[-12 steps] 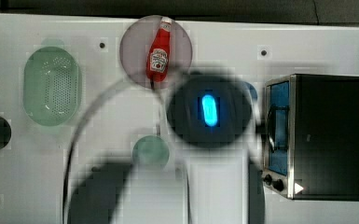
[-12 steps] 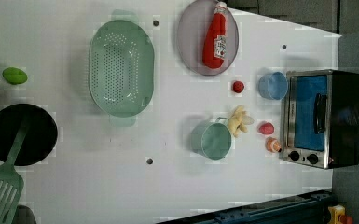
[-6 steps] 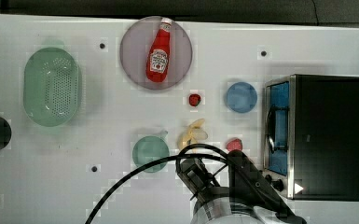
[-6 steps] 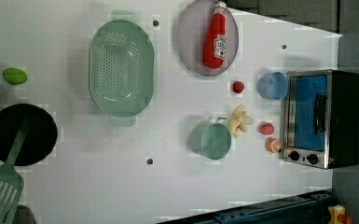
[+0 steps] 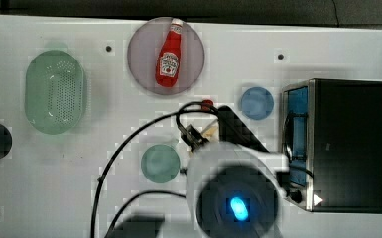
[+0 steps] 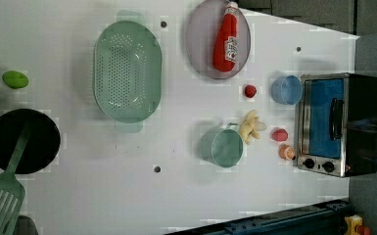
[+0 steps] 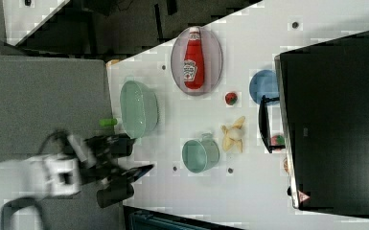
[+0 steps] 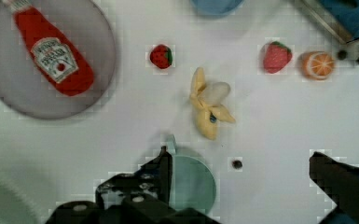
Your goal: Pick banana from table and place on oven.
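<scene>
Red ketchup bottle (image 5: 167, 62) on plate (image 5: 140, 69)

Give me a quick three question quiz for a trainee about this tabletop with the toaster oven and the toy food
1. True or false: the banana already lies on the oven.
2. What lies on the round grey plate: A ketchup bottle, B strawberry, C spatula?
3. In the left view, which container stands right beside the banana?

Key
1. False: it lies on the table, and the open end effector holds nothing.
2. A, the ketchup bottle.
3. The green cup.
</scene>
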### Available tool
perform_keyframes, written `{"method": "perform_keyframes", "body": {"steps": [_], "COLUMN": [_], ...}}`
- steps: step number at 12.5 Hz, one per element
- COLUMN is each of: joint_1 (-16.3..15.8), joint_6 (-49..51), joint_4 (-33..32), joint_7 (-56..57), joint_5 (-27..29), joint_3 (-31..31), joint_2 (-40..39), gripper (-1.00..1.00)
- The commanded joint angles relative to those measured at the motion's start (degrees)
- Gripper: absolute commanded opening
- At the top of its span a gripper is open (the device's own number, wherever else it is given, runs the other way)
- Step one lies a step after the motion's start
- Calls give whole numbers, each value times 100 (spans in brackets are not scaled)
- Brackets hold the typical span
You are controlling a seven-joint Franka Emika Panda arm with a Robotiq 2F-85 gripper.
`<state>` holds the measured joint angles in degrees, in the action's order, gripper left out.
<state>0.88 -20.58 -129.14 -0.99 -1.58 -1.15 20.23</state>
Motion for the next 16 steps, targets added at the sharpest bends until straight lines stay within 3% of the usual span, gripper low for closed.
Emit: {"method": "perform_keyframes", "body": {"steps": [1, 6, 16], "joint_1": [-17, -13, -10], "joint_6": [-855, -2395, -4051], "joint_4": [-502, -951, -1003], "joint_7": [-226, -226, -229], "joint_5": [-46, -46, -46], "joint_3": [-7, -18, -22], "joint_2": [-447, -1590, -3638], "gripper": [100, 100, 100]}}
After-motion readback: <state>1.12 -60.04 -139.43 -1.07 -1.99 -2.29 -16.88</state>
